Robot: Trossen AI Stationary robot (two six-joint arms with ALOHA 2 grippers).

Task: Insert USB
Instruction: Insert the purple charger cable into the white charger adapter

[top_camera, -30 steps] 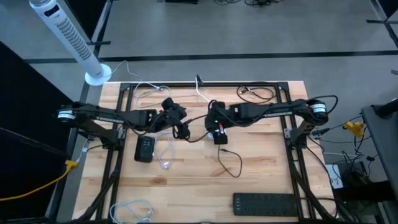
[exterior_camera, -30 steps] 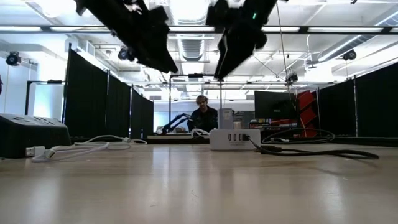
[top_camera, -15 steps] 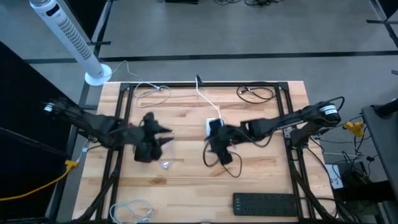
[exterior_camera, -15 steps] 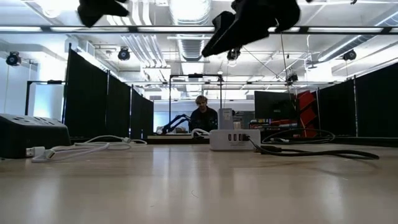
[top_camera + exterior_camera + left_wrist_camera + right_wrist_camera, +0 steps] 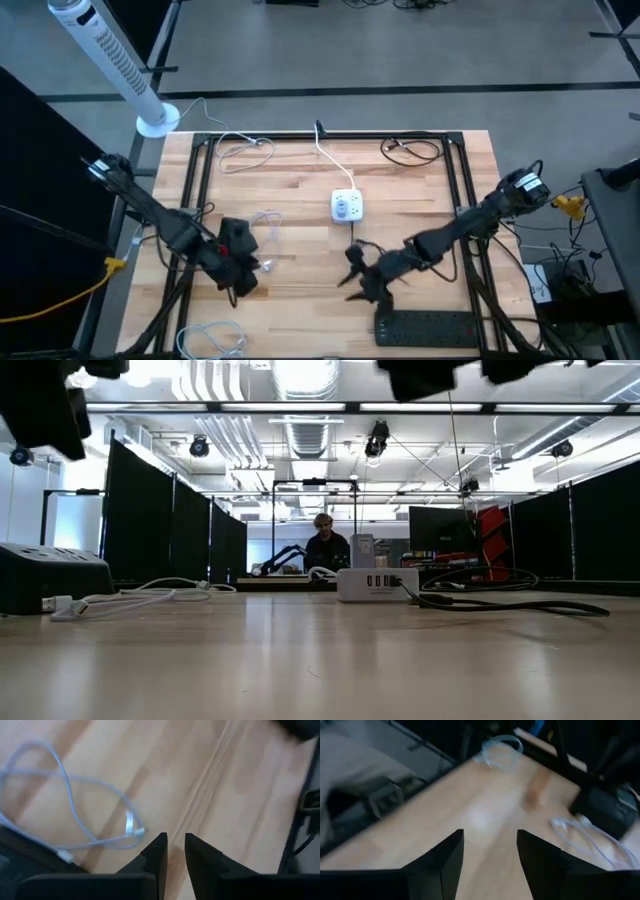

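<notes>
White USB hub (image 5: 346, 206) sits at table centre, its white cord running toward 12 o'clock to the back edge; in the low view its port face (image 5: 378, 581) looks toward the front edge. A black cable (image 5: 372, 258) lies just in front of it, trailing toward 5 o'clock; its plug end is in the hub's port. A white USB cable (image 5: 262, 240) lies left of centre, loose plug visible in the left wrist view (image 5: 131, 824).

Right gripper (image 5: 362, 277) hangs above the table at roughly 5 o'clock from the hub, near the black cable's tail and just behind the black power strip (image 5: 427, 327). Its fingers (image 5: 440, 861) are partly open, nothing between them. Left gripper (image 5: 238, 272) is at about 8 o'clock from the hub, next to the black box (image 5: 232, 240); fingers (image 5: 156, 854) nearly together with a slim gap, holding nothing.

Key relation: hub lies toward 11 o'clock from the right gripper, toward 2 o'clock from the left; right arm looks nearer to both hub and black cable, left nearer the white cable.

Versus 1 s ago: both grippers were crowded at the centre around the hub; now both have swung back toward the front edge, well apart from it. Hub is uncovered. Black cable's plug visibly seated, so insertion looks done.
</notes>
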